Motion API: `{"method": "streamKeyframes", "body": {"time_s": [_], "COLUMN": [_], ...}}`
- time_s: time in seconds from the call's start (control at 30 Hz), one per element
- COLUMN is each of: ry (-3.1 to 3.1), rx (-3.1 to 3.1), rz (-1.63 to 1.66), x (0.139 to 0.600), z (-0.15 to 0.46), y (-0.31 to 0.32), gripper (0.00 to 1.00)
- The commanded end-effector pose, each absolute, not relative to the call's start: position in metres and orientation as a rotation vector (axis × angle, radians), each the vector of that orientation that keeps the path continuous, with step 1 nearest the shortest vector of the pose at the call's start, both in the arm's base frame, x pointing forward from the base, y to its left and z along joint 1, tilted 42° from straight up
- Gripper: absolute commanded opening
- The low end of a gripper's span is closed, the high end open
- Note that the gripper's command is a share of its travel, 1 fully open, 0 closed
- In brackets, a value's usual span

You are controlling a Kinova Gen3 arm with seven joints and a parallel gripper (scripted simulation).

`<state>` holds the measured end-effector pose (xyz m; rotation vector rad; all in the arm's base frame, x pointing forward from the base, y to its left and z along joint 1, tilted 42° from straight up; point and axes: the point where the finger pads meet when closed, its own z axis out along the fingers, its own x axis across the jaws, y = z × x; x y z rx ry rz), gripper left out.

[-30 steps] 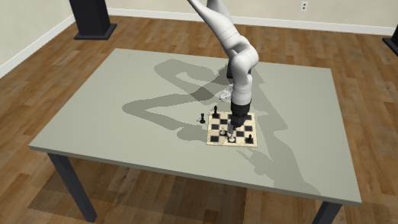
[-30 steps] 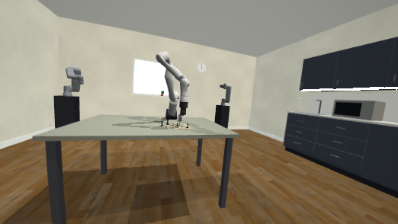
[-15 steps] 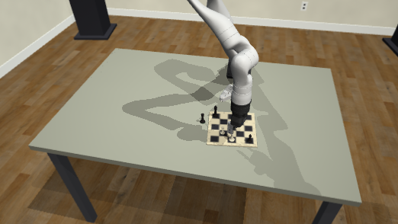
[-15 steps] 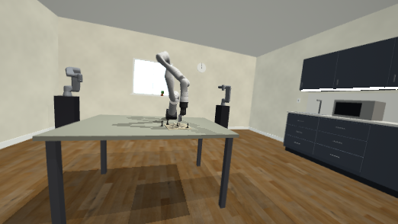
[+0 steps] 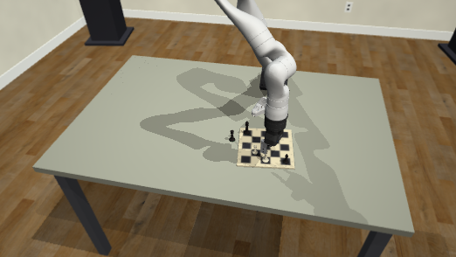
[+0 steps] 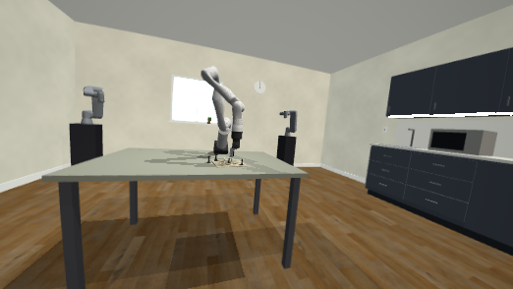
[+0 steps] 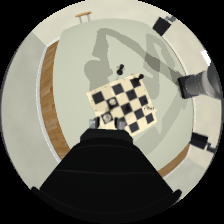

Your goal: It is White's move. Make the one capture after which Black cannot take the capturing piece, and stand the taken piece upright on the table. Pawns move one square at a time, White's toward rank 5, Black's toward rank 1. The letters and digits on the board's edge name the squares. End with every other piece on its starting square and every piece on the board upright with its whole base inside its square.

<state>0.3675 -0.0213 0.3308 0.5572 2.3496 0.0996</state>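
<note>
A small chessboard (image 5: 245,163) lies flat on the grey table (image 5: 131,131), in the part of the table nearer to the front edge. One black piece (image 5: 231,135) is placed upright on the table just beside the left side of the board, off the squares. On the board, a taller black piece (image 5: 246,128) is seen at the far left corner, and another black piece (image 5: 286,159) near the front right corner. Two white pieces are seen in the front half of the board: one (image 5: 255,150) stands a little left of the gripper, and the other (image 5: 265,158) stands directly below the fingers. In the wrist view, this second white piece (image 7: 107,117) appears between the two fingertips, but it is not gripped.

The gripper (image 5: 264,153) is held vertically above the board, with the fingers spread apart and nothing held between them. The white arm (image 5: 277,83) descends to it from behind the table. Which squares the pieces occupy cannot be told, because the letters on the edge are too small.
</note>
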Motion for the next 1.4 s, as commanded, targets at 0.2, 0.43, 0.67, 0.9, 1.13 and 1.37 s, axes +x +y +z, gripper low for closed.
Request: {"method": "streamKeyframes", "body": {"time_s": [0.2, 0.43, 0.67, 0.9, 1.13, 1.37], "ry": [2.349, 2.349, 2.349, 2.349, 2.349, 2.349], "rx": [0.557, 0.557, 0.557, 0.557, 0.557, 0.557], "rz": [0.100, 0.100, 0.100, 0.100, 0.100, 0.100], "x": [0.368, 0.371, 0.379, 0.390, 0.393, 0.394], "z": [0.331, 0.327, 0.318, 0.306, 0.302, 0.302], "y": [-0.021, -0.022, -0.023, -0.024, -0.024, -0.024], "gripper": [0.79, 0.79, 0.79, 0.79, 0.79, 0.79]}}
